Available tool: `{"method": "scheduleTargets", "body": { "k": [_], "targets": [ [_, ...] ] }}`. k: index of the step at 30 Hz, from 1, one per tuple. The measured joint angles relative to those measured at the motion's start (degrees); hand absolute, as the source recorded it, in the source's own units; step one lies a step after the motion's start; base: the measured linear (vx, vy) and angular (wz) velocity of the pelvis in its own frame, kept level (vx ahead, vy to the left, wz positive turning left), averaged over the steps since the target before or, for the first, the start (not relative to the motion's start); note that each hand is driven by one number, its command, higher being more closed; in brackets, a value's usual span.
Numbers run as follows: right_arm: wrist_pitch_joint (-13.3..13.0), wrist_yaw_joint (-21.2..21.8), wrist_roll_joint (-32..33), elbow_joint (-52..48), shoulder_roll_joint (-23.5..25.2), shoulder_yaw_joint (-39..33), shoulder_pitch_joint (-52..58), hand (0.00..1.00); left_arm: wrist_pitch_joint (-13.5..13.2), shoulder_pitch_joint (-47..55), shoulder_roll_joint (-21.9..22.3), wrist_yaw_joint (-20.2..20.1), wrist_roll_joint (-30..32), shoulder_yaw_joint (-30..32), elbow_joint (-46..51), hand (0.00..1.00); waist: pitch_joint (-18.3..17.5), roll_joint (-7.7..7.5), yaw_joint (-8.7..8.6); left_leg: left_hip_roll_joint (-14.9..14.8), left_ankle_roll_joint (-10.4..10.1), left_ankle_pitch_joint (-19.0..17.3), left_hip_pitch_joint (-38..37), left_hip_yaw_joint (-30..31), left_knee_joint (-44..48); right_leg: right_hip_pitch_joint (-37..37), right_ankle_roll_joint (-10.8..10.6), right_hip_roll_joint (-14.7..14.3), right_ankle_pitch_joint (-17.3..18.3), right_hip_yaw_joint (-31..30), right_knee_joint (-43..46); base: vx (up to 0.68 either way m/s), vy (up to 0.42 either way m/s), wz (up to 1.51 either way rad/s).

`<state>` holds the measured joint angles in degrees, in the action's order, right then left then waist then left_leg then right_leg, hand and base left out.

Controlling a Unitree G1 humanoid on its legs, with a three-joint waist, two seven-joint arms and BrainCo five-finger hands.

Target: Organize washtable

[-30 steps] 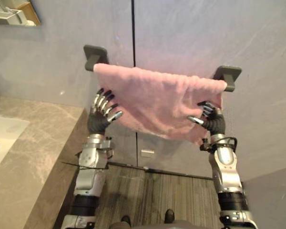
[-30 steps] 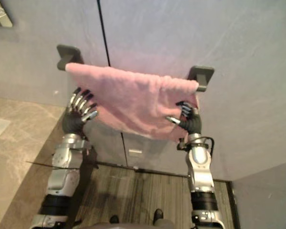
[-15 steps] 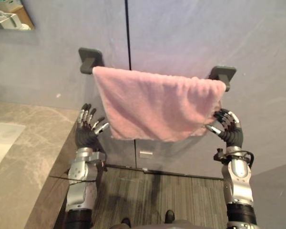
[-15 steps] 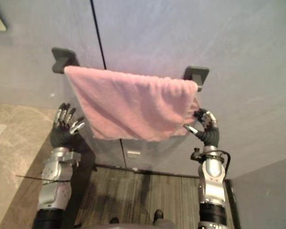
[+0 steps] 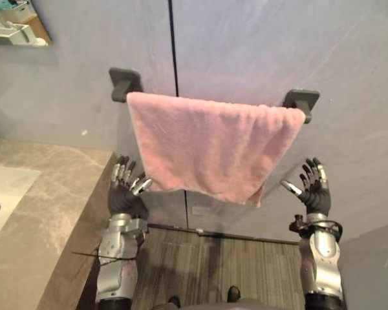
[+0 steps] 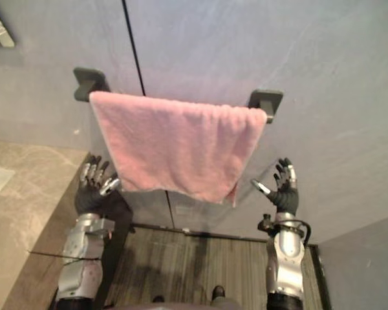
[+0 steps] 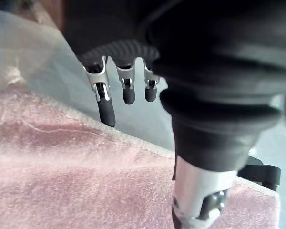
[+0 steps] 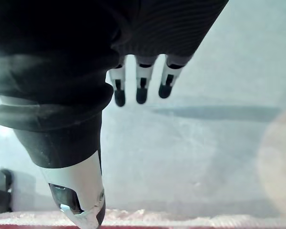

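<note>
The pink towel (image 5: 213,145) hangs over the wall rail between two dark brackets (image 5: 125,84), spread wide, probably to look tidy and dry evenly. The left hand (image 5: 125,190) is just beside its lower left edge and the right hand (image 5: 312,190) is apart from it; both point upward, fingers spread, holding nothing.

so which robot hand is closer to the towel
The left robot hand, right beside the lower edge of the pink towel; the right robot hand stands clear of it, off to the side.

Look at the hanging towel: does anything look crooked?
The pink towel hangs between two dark brackets, but its lower edge slants: the corner towards the right hand droops to a point.
</note>
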<state>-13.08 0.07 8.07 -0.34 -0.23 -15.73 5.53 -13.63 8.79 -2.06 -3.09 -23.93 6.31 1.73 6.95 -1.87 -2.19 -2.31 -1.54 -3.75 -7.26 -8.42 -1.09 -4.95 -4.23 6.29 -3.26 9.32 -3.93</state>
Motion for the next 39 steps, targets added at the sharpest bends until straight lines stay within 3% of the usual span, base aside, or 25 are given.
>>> {"method": "scheduleTargets", "body": {
  "k": [6,11,20,27,39],
  "targets": [
    [0.01,0.16,-1.73,-0.81,1.06,2.91,7.02,0.00,0.87,5.51,0.46,-2.12,2.68,-4.53,-0.23,0.00,-0.21,0.34,0.24,-0.76,-0.18,-0.30,-0.48,-1.20,0.21,-0.06,0.06,-0.08,0.30,0.04,0.79,-0.04,-0.024,-0.05],
    [0.08,0.54,-4.48,1.65,1.12,7.62,13.71,0.00,1.78,7.98,0.87,-3.15,7.52,-7.19,-7.42,0.00,-1.11,1.16,0.22,-1.12,-0.34,-0.89,-0.71,-1.77,0.49,0.14,-0.13,0.02,1.62,0.07,2.61,-0.03,-0.007,0.00],
    [1.62,1.22,-9.26,23.70,0.91,9.98,16.30,0.00,2.74,7.91,0.57,0.65,21.89,-8.31,-29.89,0.00,-3.49,1.43,1.55,-1.82,-0.96,-1.44,-1.37,-2.67,1.98,0.21,0.08,-0.09,3.38,0.02,5.42,-0.02,-0.006,-0.01],
    [2.91,-0.45,-9.20,33.66,1.00,8.71,16.24,0.00,4.29,7.76,0.41,4.13,24.66,-6.02,-41.62,0.00,-4.29,0.61,1.64,-1.95,-0.97,-1.44,-1.64,-3.06,2.10,0.21,0.13,-0.08,3.59,-0.14,6.31,-0.05,-0.015,-0.01],
    [4.61,-1.42,-8.55,41.63,0.90,4.66,15.17,0.00,4.62,5.35,0.96,5.86,27.01,-3.42,-48.76,0.00,-5.26,0.78,2.40,-1.94,-1.04,-1.39,-3.18,-4.64,0.99,0.10,0.11,-0.30,3.57,-1.53,6.24,0.00,-0.003,-0.06]
  ]
}}
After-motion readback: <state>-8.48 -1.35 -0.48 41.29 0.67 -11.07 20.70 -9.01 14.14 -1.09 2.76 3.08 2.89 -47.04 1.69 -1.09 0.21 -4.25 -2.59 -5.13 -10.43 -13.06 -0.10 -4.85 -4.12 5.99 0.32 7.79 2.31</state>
